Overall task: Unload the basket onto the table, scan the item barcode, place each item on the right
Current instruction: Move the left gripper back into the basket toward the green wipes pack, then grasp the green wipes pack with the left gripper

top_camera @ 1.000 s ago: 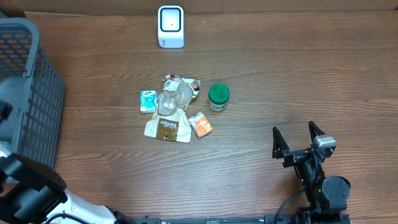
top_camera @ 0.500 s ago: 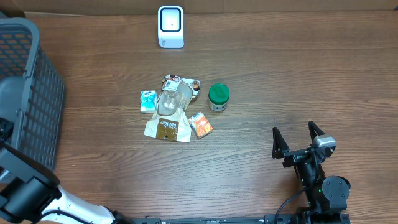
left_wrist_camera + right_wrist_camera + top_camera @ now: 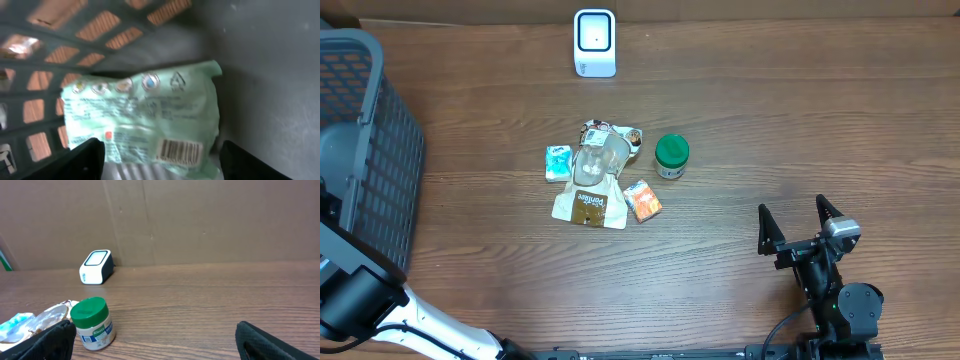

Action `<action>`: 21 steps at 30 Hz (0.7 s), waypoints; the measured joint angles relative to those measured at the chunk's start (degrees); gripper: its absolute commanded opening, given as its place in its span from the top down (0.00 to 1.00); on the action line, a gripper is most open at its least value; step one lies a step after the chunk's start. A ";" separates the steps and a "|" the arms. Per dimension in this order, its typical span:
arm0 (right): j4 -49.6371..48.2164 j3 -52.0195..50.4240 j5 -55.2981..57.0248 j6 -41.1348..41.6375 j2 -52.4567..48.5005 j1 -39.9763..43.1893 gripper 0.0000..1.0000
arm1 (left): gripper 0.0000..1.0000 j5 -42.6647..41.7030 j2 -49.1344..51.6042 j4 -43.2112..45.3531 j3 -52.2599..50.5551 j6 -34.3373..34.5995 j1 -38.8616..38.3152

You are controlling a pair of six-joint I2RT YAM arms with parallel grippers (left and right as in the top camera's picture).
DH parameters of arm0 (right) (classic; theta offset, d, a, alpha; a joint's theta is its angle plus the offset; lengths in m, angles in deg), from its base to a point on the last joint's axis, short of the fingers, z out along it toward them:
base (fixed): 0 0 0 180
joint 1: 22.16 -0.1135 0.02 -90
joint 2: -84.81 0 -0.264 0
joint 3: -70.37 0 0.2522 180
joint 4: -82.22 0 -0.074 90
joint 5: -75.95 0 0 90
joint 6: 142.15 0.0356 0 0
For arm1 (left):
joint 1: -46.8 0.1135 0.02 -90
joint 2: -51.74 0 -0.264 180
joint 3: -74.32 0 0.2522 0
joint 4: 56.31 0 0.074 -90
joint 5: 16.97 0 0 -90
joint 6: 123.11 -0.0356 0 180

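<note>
Pale-green packet [image 3: 145,115] is lying inside the grey basket [image 3: 390,150] at the left of the bench [image 3: 770,110], its barcode [image 3: 181,149] showing. The left gripper [image 3: 162,150] is hovering over it, released. The right gripper [image 3: 792,208] is sitting spread wide at the near right.

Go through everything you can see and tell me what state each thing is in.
left hand: open, fingers either side of the green packet
right hand: open, empty
green packet: lying in the basket, barcode showing
jar: upright, green lid on
scanner: standing upright
brown pouch: lying flat
</note>
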 measured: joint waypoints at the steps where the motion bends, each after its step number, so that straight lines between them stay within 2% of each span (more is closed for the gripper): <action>1: -0.02 0.00 0.02 0.00 0.00 0.00 0.00 | 0.25 0.39 0.02 0.63 0.00 -0.07 0.09; 9: 0.02 0.00 0.00 0.02 -0.02 0.00 0.00 | 0.25 1.46 3.30 2.10 0.00 -1.11 0.24; 11: -0.02 0.00 0.02 0.02 -0.02 0.00 0.00 | 0.28 2.19 3.56 2.45 0.13 -1.18 0.22; 14: -0.02 0.00 0.02 0.02 0.00 0.00 0.00 | 0.42 2.40 3.72 1.97 0.17 -1.20 0.22; 16: -0.04 0.00 0.02 0.02 0.00 0.00 0.00 | 0.62 2.38 3.89 0.98 0.17 -1.14 0.22; 20: -0.02 0.00 0.00 0.00 0.00 0.00 0.00 | 0.96 0.74 4.24 -0.92 0.17 -1.25 0.17; 21: 0.00 0.00 0.02 0.00 0.00 0.00 0.00 | 0.96 0.61 4.24 -1.27 0.22 -1.27 0.20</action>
